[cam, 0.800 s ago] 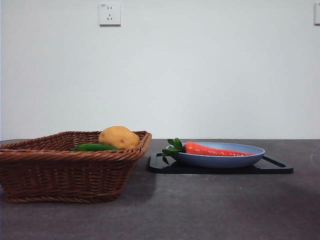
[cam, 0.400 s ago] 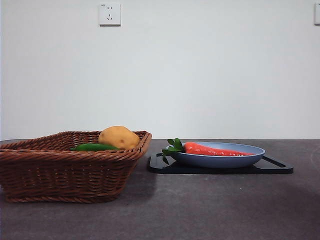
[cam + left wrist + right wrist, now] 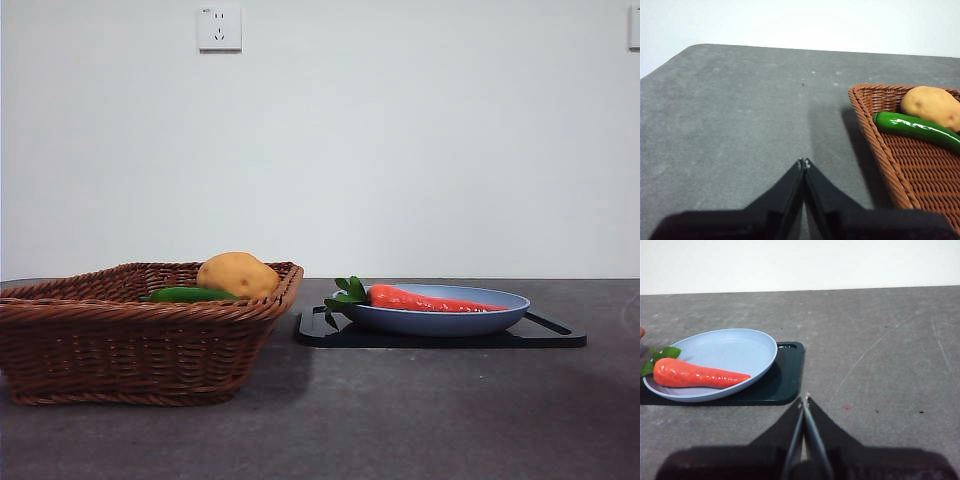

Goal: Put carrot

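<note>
The orange-red carrot [image 3: 430,300] [image 3: 697,378] lies flat in a light blue plate [image 3: 440,320] [image 3: 735,347], its green leaves hanging over the rim toward the basket. The plate rests on a dark tray [image 3: 545,333] [image 3: 785,375]. My right gripper [image 3: 805,399] is shut, held over bare table a short way from the tray's edge and apart from the carrot. My left gripper [image 3: 803,163] is shut too, hovering over the table beside the wicker basket [image 3: 900,165]. Neither arm shows in the front view.
The brown wicker basket [image 3: 140,340] stands left of the tray and holds a tan potato [image 3: 237,274] [image 3: 932,105] and a green cucumber [image 3: 188,294] [image 3: 917,129]. Grey tabletop [image 3: 400,420] stretches in front of both. A white wall stands behind.
</note>
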